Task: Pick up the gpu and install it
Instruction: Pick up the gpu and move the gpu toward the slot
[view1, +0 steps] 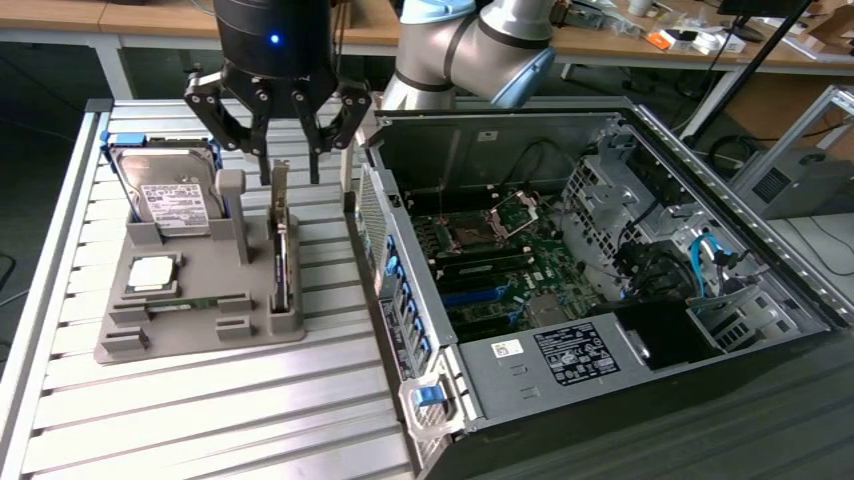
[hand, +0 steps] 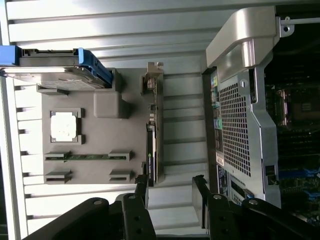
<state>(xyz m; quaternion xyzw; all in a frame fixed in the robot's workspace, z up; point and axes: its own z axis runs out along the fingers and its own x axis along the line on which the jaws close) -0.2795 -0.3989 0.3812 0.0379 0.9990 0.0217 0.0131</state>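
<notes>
The pick-up seems to be at its approach: the gripper (view1: 283, 160), fingers spread and holding nothing, hovers in the upper left of the exterior view, just above the gpu (view1: 280, 255). The gpu stands on edge in a slot of the grey holder (view1: 200, 330), not yet lifted. A grip would need the fingers to straddle the thin card squarely. The holder sits on a slatted metal table (view1: 200, 420) beside the open computer case (view1: 395, 270), with cluttered wooden workbenches (view1: 627, 50) along the top.

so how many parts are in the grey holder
4: hard drive upright at the holder's far end, chip flat in front of it, memory stick in a slot nearer the camera, gpu on edge along the side by the computer case. Small ones could be hidden.
</notes>
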